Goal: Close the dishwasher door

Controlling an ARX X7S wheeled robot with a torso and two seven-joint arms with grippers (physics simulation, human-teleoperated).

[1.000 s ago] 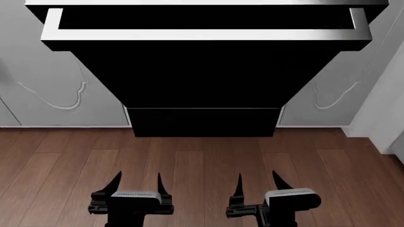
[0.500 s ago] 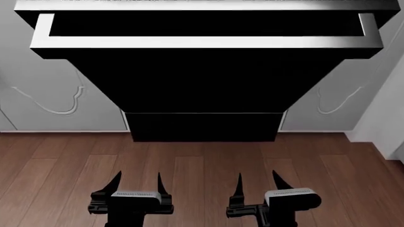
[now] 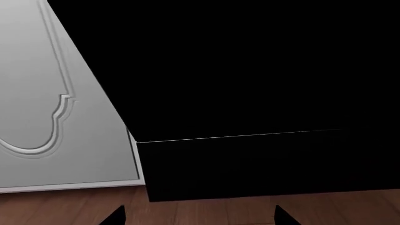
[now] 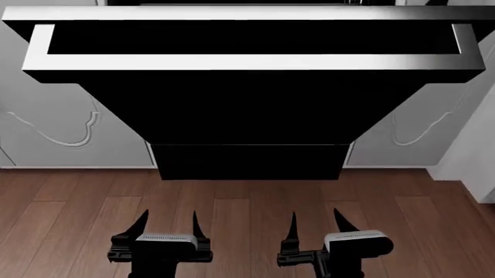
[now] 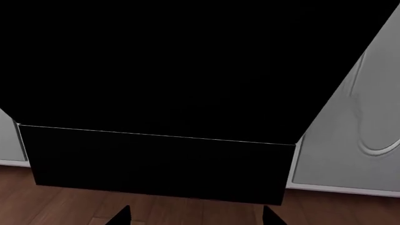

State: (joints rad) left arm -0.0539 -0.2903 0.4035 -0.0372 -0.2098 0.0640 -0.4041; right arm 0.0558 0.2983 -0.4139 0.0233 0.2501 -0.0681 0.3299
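Dishwasher door hung open and filled the upper half of the head view, from about 10 o'clock across to 2 o'clock. It was a wide, glossy black panel, lowered toward the robot, so that its underside faced the camera. Along its near edge ran a silver-white band in the form of a rectangular frame. Below the door, at the centre, stood the black base panel of the appliance, which met the wooden floor.

Light grey cabinet doors with curved moulding stood on both sides: one at 9 o'clock and one at 3 o'clock.

The left gripper was at 7 o'clock in the head view, low above the floor, with its two dark fingers spread apart and nothing between them. The right gripper was at 5 o'clock, and its fingers also stood apart and empty. Both grippers were well apart from the door and pointed toward the appliance.

In the left wrist view the black door covered most of the picture, with the grey cabinet beside it; only the two fingertips showed at the edge. The right wrist view gave the same black surface, the base panel under it, and a grey cabinet at its side.
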